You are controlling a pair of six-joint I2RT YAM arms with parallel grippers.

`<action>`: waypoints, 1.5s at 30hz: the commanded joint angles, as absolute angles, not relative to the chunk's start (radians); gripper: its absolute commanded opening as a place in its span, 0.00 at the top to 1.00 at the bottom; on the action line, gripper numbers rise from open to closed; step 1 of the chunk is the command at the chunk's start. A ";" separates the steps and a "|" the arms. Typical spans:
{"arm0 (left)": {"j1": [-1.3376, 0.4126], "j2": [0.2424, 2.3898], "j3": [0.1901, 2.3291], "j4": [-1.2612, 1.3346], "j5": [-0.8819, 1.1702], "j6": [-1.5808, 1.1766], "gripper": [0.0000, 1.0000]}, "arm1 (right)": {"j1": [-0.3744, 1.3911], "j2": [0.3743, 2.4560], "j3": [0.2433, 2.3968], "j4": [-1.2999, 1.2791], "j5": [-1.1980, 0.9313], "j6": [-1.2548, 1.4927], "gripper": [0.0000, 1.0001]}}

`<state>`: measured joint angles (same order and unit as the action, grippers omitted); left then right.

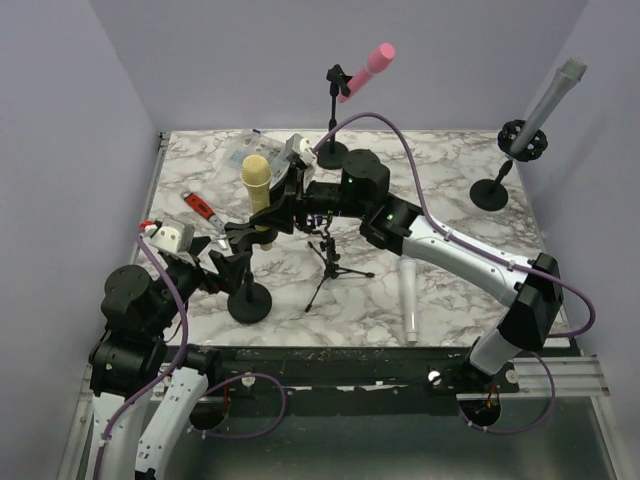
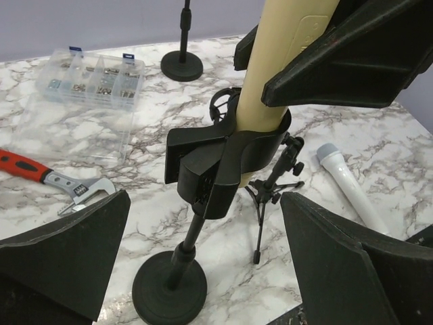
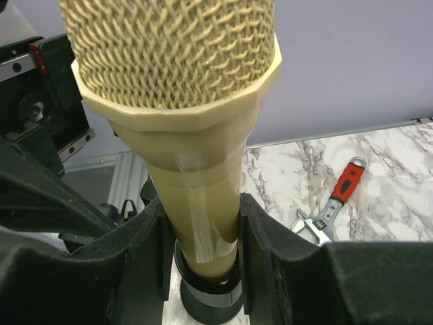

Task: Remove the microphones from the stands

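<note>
- The yellow microphone (image 1: pixel 257 182) sat head up in the clip (image 2: pixel 218 161) of its stand (image 2: pixel 192 235), whose round base rested on the near-left part of the marble table (image 1: pixel 195 175).
- The right gripper (image 3: pixel 203 261) was closed on the microphone body just above the clip. In the right wrist view its fingers (image 3: pixel 267 252) pressed against both sides of the yellow barrel, below the mesh head.
- The left gripper (image 2: pixel 203 217) was spread wide and held nothing. Its fingers (image 2: pixel 67 261) stood on either side of the stand's pole, high up near the clip and apart from it.
- In the top view we saw the right arm reaching across the table from the right, and the left arm coming in from the near-left corner.
- A white microphone (image 2: pixel 346 184) lay flat on the marble to the right of the stand, with a small black tripod (image 2: pixel 269 191) between the two.
- A red-handled wrench (image 2: pixel 53 179) lay to the left of the stand, and a clear organizer box (image 2: pixel 89 82) sat farther back.
- A pink microphone (image 1: pixel 367 70) and a grey microphone (image 1: pixel 553 95) were held on separate stands at the far side and the far-right corner.
</note>
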<state>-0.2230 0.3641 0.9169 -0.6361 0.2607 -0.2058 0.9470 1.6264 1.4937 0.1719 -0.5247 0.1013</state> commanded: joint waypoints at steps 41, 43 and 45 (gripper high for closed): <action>-0.184 0.721 1.073 -0.649 0.522 -0.098 0.09 | 0.768 1.796 1.538 0.414 -0.994 0.400 0.99; -0.184 0.724 1.068 -0.649 0.524 -0.098 0.15 | 0.768 1.795 1.535 0.422 -0.993 0.406 0.99; -0.184 0.726 1.066 -0.652 0.528 -0.098 0.22 | 0.769 1.796 1.537 0.426 -0.994 0.409 0.99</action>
<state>-0.1890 0.7193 1.0821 -0.6701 0.5022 -0.1127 0.7681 1.7729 1.5322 0.4347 -0.9409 0.3504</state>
